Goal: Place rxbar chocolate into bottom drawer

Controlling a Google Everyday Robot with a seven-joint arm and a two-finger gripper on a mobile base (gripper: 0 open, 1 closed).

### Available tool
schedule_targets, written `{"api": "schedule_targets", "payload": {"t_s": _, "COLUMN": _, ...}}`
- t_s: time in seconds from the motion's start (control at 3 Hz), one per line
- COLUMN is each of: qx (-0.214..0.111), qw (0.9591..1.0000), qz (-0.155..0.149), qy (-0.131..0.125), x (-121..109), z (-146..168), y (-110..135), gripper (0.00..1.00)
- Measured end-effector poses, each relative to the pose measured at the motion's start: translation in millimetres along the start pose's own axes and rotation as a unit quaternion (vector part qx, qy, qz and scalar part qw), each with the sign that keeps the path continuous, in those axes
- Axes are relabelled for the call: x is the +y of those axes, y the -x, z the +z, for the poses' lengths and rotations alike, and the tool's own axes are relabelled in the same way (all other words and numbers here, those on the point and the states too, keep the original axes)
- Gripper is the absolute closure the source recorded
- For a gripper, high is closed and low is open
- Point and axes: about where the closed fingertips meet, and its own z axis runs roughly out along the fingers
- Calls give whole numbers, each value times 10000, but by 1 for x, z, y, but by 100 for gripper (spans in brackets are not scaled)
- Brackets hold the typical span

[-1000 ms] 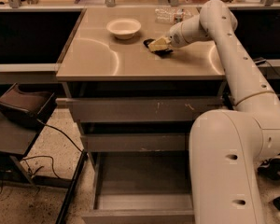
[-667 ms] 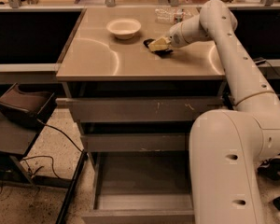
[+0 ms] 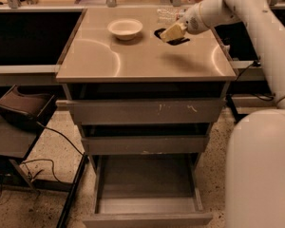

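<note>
This is looking like a robotics lab: a grey metal drawer cabinet (image 3: 133, 110) is standing on a speckled floor (image 3: 38, 213), a cable (image 3: 61, 136) is trailing beside it, and a robot's gripper (image 3: 171, 32) is hovering low over the back right of the cabinet's top.

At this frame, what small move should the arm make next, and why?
Probably ease the end effector further up with the rxbar chocolate in its grip: the dark bar is already held clear of the countertop, near the white bowl, and the bottom drawer is pulled out below.
</note>
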Motion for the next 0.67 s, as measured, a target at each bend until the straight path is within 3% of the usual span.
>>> {"api": "schedule_targets", "payload": {"t_s": 0.33, "qx": 7, "qw": 9995, "qz": -165, "qy": -271, "x": 32, "z": -78, "y": 19, "gripper": 100}}
{"api": "schedule_targets", "payload": {"t_s": 0.67, "qx": -179, "qw": 9982, "qz": -258, "qy": -519, "x": 85, "z": -160, "y": 40, "gripper": 100}}
